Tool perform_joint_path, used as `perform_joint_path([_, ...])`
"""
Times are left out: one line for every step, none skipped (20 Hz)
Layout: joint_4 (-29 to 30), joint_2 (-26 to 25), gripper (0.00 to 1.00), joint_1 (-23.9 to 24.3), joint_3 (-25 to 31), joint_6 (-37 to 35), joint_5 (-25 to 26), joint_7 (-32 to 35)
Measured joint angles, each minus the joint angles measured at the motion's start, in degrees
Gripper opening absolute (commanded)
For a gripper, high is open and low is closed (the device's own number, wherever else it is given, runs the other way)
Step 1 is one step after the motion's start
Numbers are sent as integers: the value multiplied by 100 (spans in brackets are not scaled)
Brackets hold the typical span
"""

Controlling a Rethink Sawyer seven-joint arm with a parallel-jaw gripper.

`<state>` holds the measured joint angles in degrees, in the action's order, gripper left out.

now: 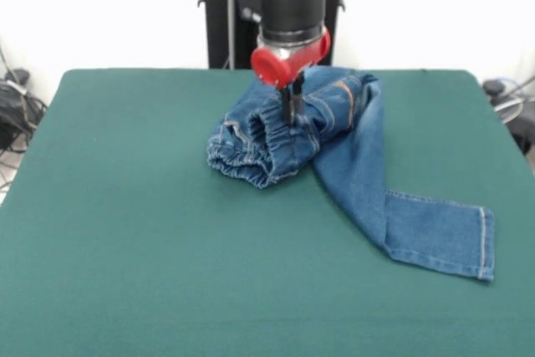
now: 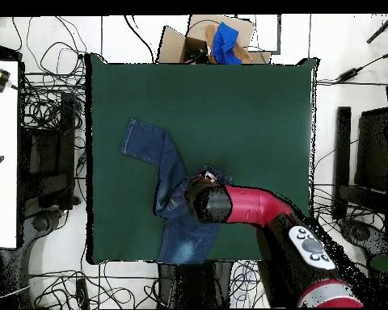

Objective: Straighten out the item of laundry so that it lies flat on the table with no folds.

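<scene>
— Green cloth covers the counter (image 1: 125,232). Where are the jeans (image 1: 359,165)?
— Toward its far middle, bunched, waistband gathered toward the front, one leg stretched flat out to the side.
— And the jaws (image 1: 292,106)?
— Lowered into the bunched denim; closed or parted, I cannot tell.
</scene>
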<state>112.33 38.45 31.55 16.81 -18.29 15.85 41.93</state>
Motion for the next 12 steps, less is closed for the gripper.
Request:
perform_joint_path([-57, -49, 0, 71, 65, -83, 0, 0])
perform_joint_path([-97, -79, 0, 122, 105, -146, 0, 0])
perform_joint_path([-129, -101, 0, 170, 135, -207, 0, 0])
perform_joint_path([-188, -111, 0, 297, 199, -350, 1, 0])
perform_joint_path([-213, -90, 0, 376, 231, -444, 1, 0])
perform_joint_path([-223, -66, 0, 419, 235, -502, 2, 0])
perform_joint_path([-234, -42, 0, 462, 240, -560, 2, 0])
perform_joint_path([-242, 27, 0, 528, 239, -672, 4, 0])
perform_joint_path([-246, 73, 0, 559, 239, -734, 2, 0])
perform_joint_path([-249, 143, 0, 595, 238, -821, 5, 0])
perform_joint_path([-261, 263, 0, 637, 236, -971, 5, 0])
perform_joint_path([-271, 351, 0, 656, 235, -1077, 6, 0])
